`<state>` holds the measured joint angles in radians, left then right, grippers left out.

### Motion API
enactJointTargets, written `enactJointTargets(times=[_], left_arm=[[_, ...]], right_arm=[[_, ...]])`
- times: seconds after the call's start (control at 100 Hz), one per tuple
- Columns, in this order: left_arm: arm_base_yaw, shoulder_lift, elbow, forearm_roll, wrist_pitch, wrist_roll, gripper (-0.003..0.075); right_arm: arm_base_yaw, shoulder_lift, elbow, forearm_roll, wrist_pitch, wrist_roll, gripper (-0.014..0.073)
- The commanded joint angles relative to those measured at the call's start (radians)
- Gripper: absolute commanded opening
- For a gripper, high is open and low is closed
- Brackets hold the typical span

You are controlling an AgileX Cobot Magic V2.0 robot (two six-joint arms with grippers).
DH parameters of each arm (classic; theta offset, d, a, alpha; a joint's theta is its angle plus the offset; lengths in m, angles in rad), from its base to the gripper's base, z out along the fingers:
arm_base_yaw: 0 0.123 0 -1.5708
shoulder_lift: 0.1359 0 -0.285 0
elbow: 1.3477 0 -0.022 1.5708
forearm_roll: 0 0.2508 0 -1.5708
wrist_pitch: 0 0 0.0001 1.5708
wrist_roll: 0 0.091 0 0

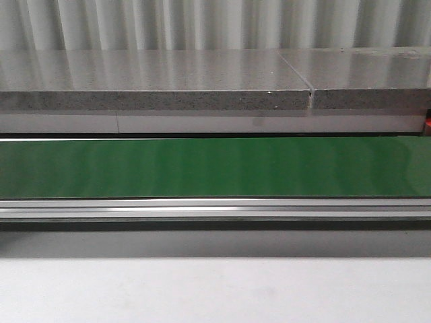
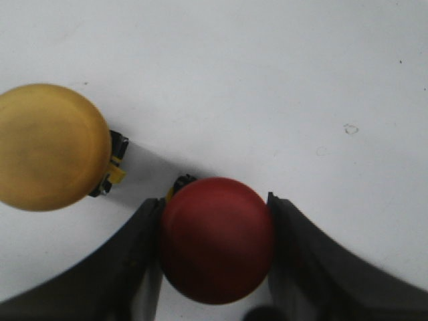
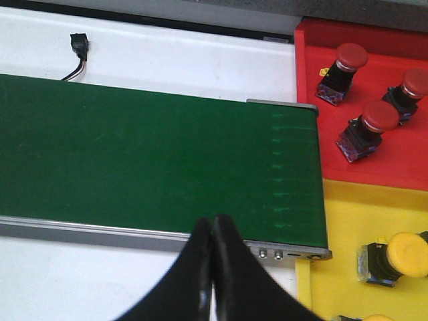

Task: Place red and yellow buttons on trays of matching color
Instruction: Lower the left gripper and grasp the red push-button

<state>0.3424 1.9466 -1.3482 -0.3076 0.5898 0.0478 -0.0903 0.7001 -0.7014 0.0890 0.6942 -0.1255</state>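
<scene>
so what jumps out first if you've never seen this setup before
The left gripper is closing on a red button on the white table, with a yellow button close beside it. A bare green belt runs across the front view, ending at the red tray and yellow tray.

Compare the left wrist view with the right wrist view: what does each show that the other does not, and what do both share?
Left wrist only: the left pincer closing on a round red push button, beside a round yellow push button. Right wrist only: the green conveyor belt, the red plastic tray, the yellow plastic tray and the shut right pincer. Shared: the white tabletop.
</scene>
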Motion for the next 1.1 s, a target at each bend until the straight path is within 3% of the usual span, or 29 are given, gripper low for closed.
enactJointTargets(times=[0.0, 0.43, 0.68, 1.09], left_arm=[[-0.014, -0.078, -0.032, -0.017, -0.020, 0.009, -0.0010], [-0.089, -0.374, -0.020, 0.006, 0.044, 0.051, -0.0020], [-0.129, -0.521, 0.123, 0.011, 0.062, 0.093, -0.0020], [-0.160, -0.510, 0.272, -0.020, -0.014, 0.103, -0.0020]], right_arm=[[0.000, -0.005, -0.024, -0.001, -0.059, -0.012, -0.0068], [0.000, -0.005, -0.024, -0.001, -0.059, -0.012, -0.0068], [0.000, -0.005, -0.024, -0.001, -0.059, -0.012, -0.0068], [0.000, -0.005, -0.024, -0.001, -0.059, -0.012, -0.0068]])
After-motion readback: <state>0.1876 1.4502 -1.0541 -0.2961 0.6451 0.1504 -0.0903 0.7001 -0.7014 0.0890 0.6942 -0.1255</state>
